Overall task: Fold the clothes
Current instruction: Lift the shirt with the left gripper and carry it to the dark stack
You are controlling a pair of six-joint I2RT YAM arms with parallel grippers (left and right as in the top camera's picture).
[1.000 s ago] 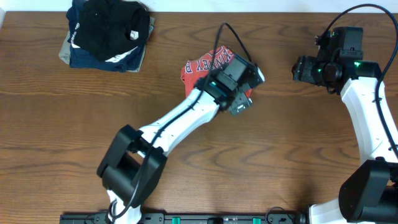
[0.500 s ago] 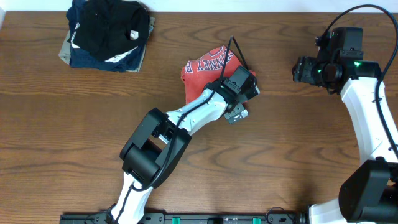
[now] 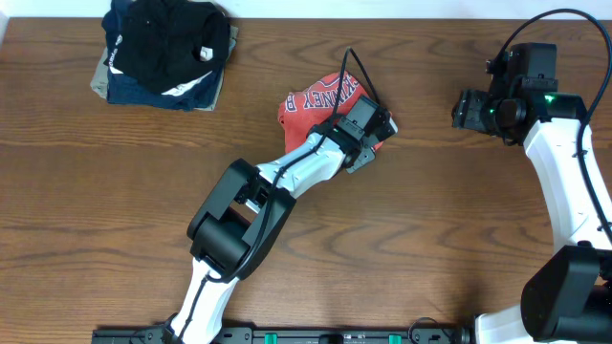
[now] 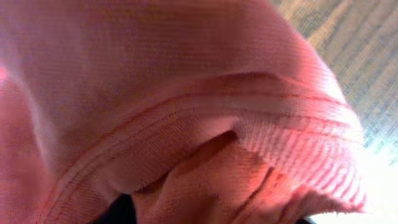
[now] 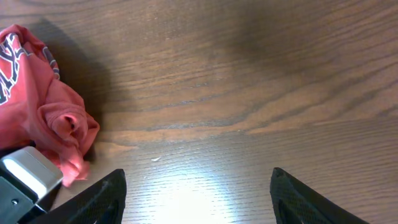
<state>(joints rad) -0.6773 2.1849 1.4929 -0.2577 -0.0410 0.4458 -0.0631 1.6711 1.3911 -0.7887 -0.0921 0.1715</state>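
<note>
The clothes [image 3: 311, 100] are one crumpled red-orange T-shirt with white lettering, lying at the table's middle back. My left gripper [image 3: 375, 134] is pressed into the shirt's right edge. Red fabric [image 4: 186, 93] fills the left wrist view, and a bunched fold sits between the dark fingers [image 4: 118, 213], but the jaws are still open around it. My right gripper [image 3: 469, 107] hangs over bare wood to the right of the shirt. Its fingers [image 5: 99, 199] are spread wide with nothing between them. The shirt [image 5: 37, 106] lies at the left of that view.
A stack of folded black, navy and tan garments [image 3: 163, 53] sits at the back left corner. The left arm's black cable [image 3: 359, 72] loops over the shirt. Brown wooden table [image 3: 430, 220] stretches between the shirt and the right arm.
My left gripper has slid up and back into the shirt's right edge, and its jaws are still wide open around the fabric. The right arm has not moved.
</note>
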